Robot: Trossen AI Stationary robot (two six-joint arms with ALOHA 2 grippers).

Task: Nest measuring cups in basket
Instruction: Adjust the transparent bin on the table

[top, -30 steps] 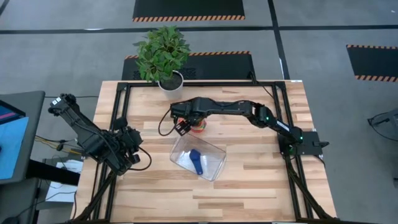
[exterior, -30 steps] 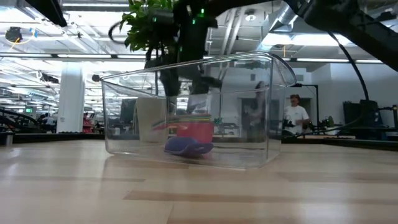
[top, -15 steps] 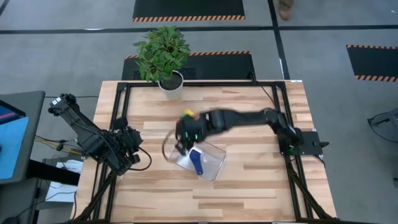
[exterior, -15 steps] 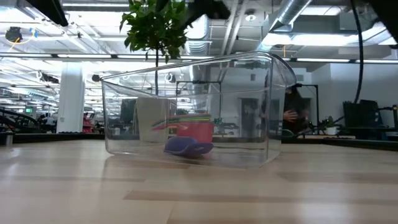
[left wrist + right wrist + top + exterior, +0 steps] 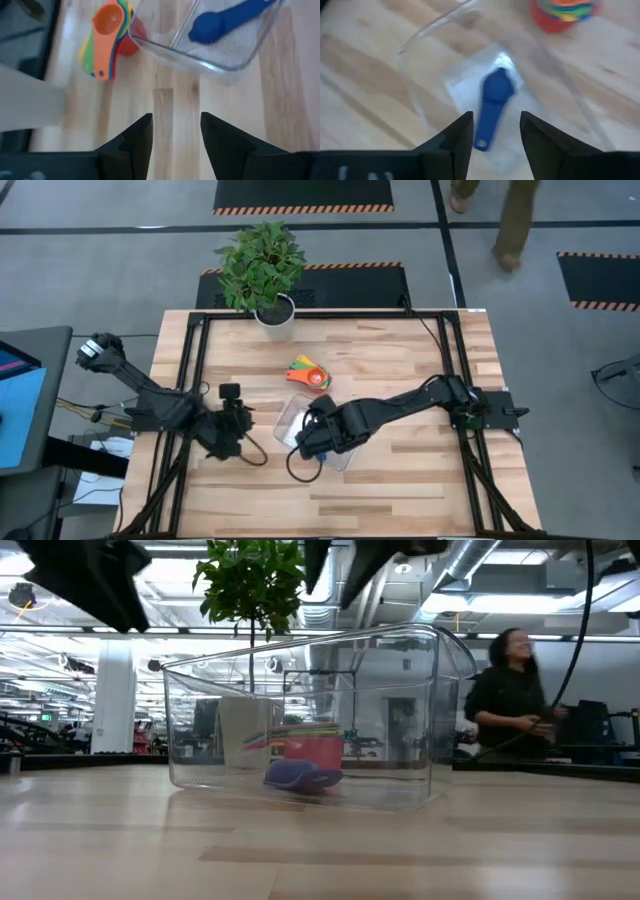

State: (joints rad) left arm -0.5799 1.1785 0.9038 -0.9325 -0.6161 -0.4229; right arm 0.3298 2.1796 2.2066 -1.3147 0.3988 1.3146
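Right pincer parted, empty, directly above dark blue cup lying in basket; nested stack just beyond. Should descend straight, straddle handle, clench gently. Left pincer parted, lowering toward basket.

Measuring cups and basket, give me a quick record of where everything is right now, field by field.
basket: clear basket near the table's middle
in basket: one dark blue cup, lying flat
outside basket: nested stack of cups, orange on top, on the table beside the basket toward the plant
right gripper: above the basket, fingers apart, holding nothing
left gripper: over the table, just left of the basket, open, empty
background: a person beyond the table
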